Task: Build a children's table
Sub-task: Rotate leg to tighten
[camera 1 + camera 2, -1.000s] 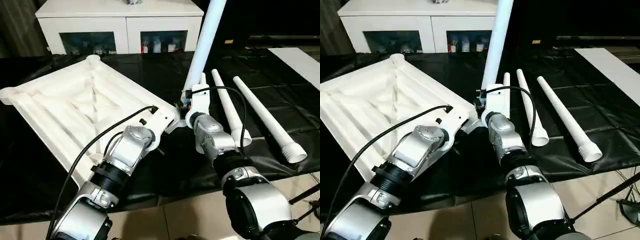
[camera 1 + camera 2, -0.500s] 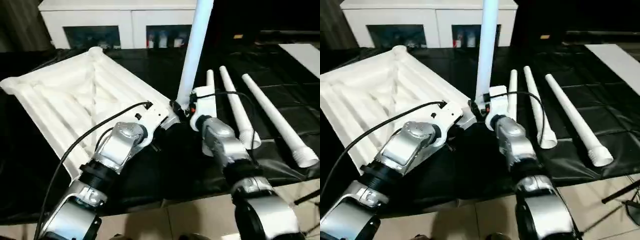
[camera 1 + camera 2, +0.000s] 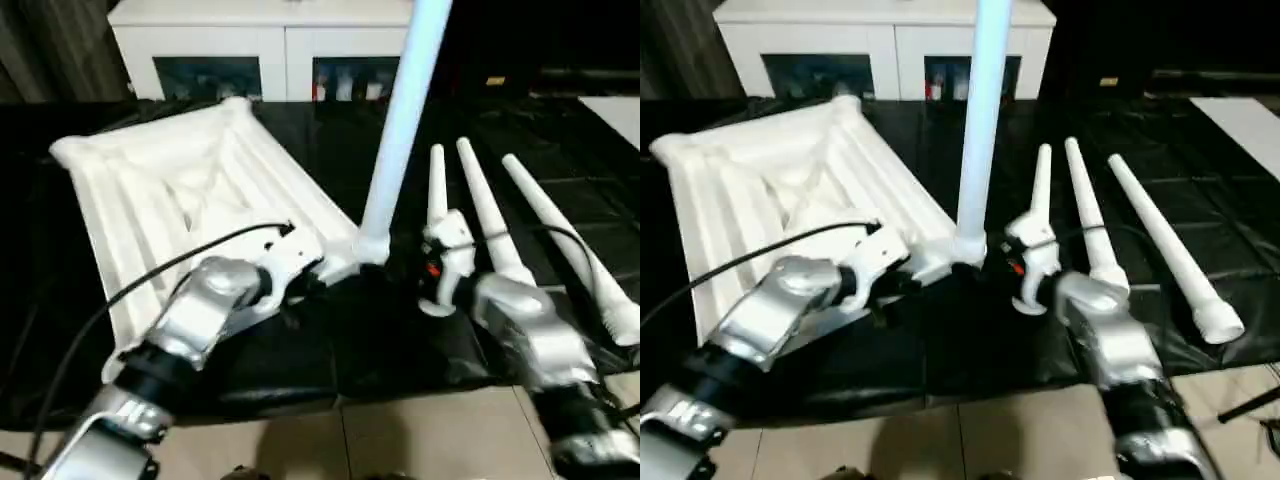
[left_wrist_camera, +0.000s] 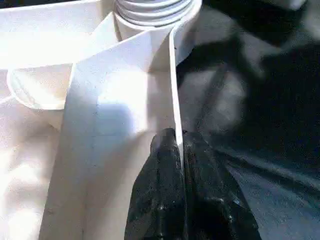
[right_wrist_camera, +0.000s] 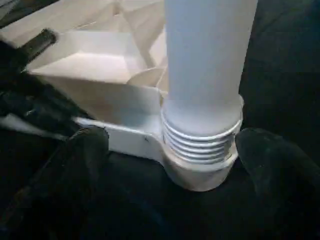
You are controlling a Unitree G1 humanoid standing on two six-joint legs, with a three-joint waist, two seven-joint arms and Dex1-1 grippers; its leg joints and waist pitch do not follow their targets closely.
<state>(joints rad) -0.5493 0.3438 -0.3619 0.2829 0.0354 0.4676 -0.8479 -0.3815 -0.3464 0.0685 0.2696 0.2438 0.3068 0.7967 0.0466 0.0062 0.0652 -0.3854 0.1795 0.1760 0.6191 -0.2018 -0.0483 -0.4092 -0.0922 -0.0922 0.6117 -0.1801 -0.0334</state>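
A: Looking at your top (image 3: pixel 190 190), you have it lying underside up on the bench (image 3: pixel 400 340), one leg (image 3: pixel 405 120) standing upright in the near corner socket (image 5: pixel 200 175). Three more legs (image 3: pixel 490 215) lie side by side just past your right arm.

B: What are my end effectors doing?

A: Your left end effector (image 4: pixel 177 150) is pinched shut on the thin edge wall of the top beside that socket. Your right end effector (image 5: pixel 200 145) stands spread wide, one finger either side of the leg's threaded base, touching nothing.

B: How will the pieces handle?

A: I judge them light hollow plastic, stiff but smooth, so you may find them slippery. The top's thin wall could flex or slide under your pinch; the ribs look the sturdier hold. You can see several thread rings above the socket rim, so that leg may not be fully home. For the next leg, you should grip near its thick threaded end, where it tips least.
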